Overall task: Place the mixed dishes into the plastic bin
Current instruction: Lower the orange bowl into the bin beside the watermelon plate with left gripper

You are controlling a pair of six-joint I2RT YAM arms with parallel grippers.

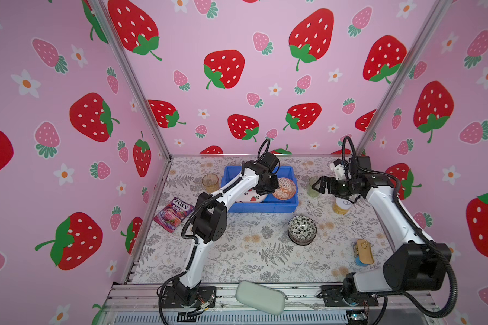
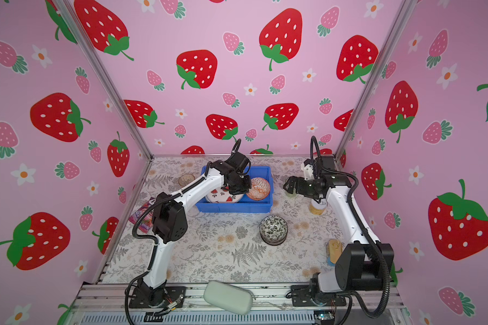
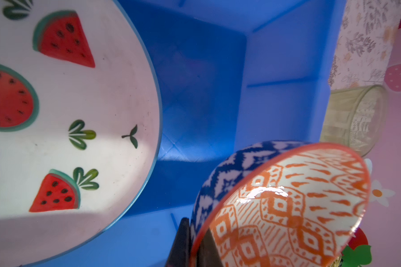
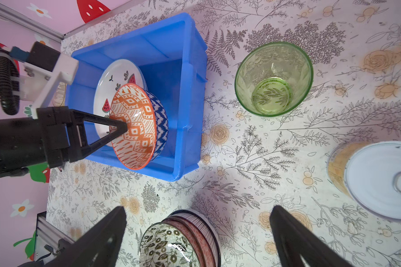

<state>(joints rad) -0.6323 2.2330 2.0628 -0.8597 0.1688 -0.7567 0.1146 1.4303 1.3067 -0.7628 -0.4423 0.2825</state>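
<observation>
Taking the table (image 1: 237, 261) as a clock face with 6 o'clock at the arm bases, a grey-green pouch (image 1: 259, 297) lies on the front rail at 6 o'clock. At 4 o'clock sits a gold-lidded tin (image 1: 364, 251), its contents hidden. Just off centre toward 3 o'clock, an empty black-and-white bowl (image 1: 302, 228) is stacked on a red-striped bowl (image 4: 203, 231). A purple candy bag (image 1: 174, 213) lies at 9 o'clock. A yellow can (image 4: 380, 180) with a white lid stands at 2 o'clock. The blue bin (image 1: 261, 208) sits at 12 o'clock. It holds a watermelon plate (image 1: 251, 199) toward its own 8 o'clock. Toward its 3 o'clock is an orange-patterned bowl (image 1: 285, 190), tilted on edge. Blue-white zigzag shows behind the orange rim; that is its outer face. The left gripper (image 1: 273, 188) is pinched tight on this bowl's rim, one finger inside it. Whether the bowl touches the bin floor is unclear. The right gripper (image 1: 317, 186) hangs spread wide and empty, close to the empty green tumbler (image 4: 273, 78) at 1 o'clock. An amber tumbler (image 1: 210, 183) stands upright at 11 o'clock, just beside the bin.
</observation>
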